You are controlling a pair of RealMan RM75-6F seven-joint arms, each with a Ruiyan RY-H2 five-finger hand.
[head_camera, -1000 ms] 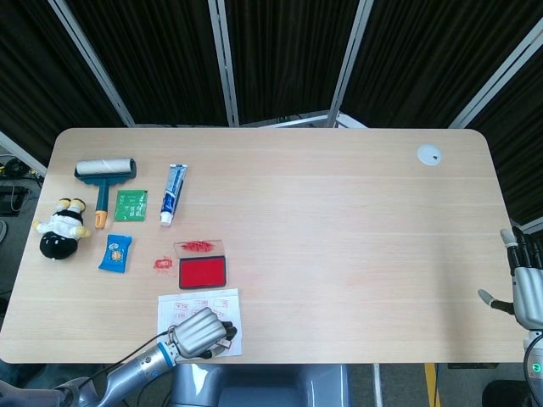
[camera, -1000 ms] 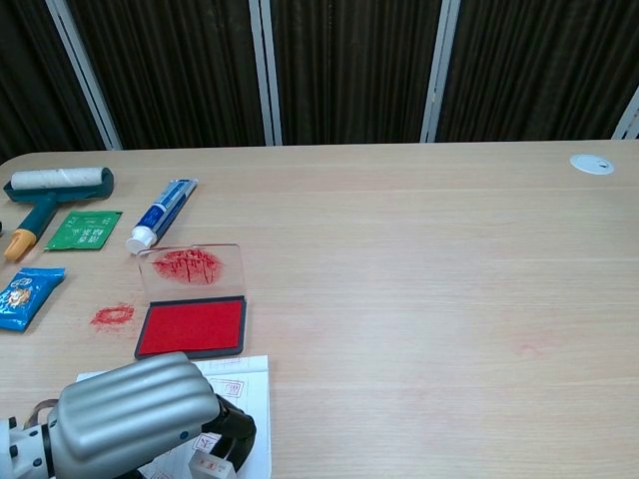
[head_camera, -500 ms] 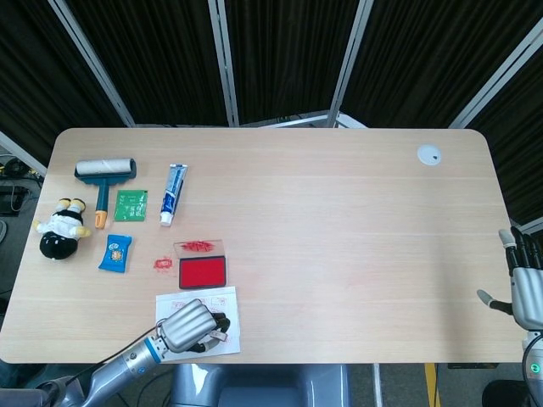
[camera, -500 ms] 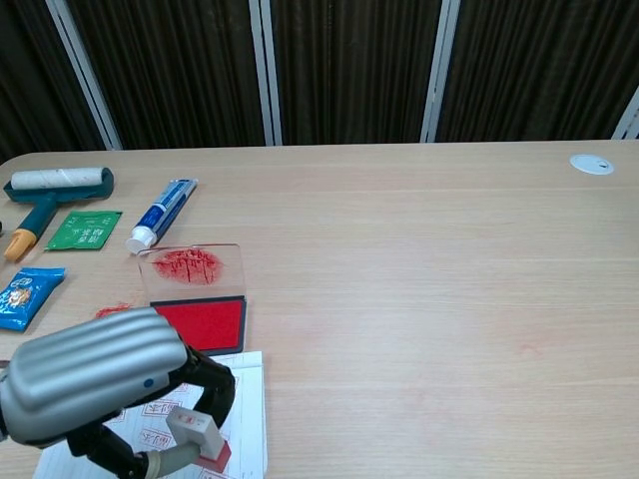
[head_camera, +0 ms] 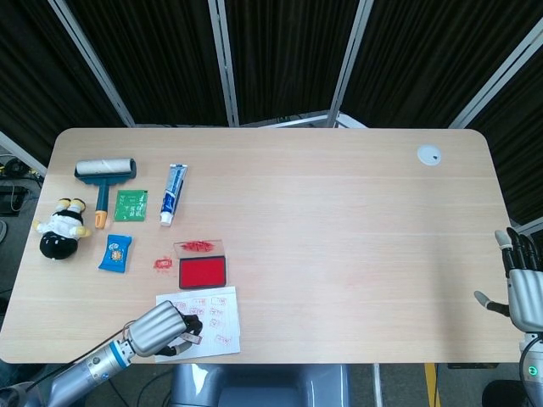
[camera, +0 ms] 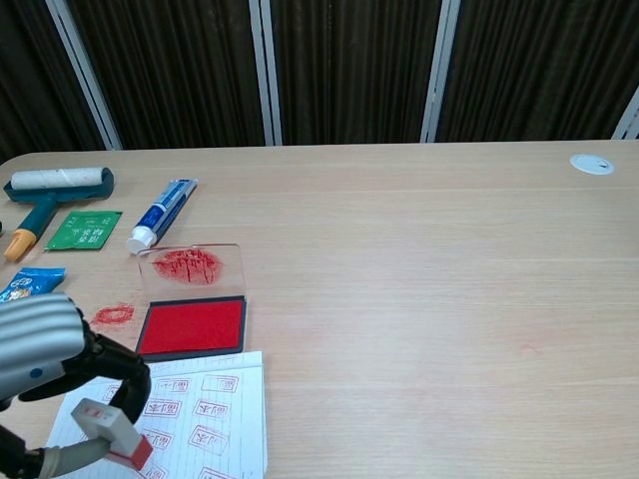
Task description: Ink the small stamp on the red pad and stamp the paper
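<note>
The left hand [camera: 40, 344] pinches the small white red-faced stamp [camera: 112, 431] above the left edge of the white stamped paper sheet [camera: 205, 414], which lies on the light wooden counter [camera: 419, 259] just below the open red ink pad [camera: 192, 326]. The right hand [head_camera: 519, 284] holds nothing, fingers spread, at the counter's right edge.
</note>
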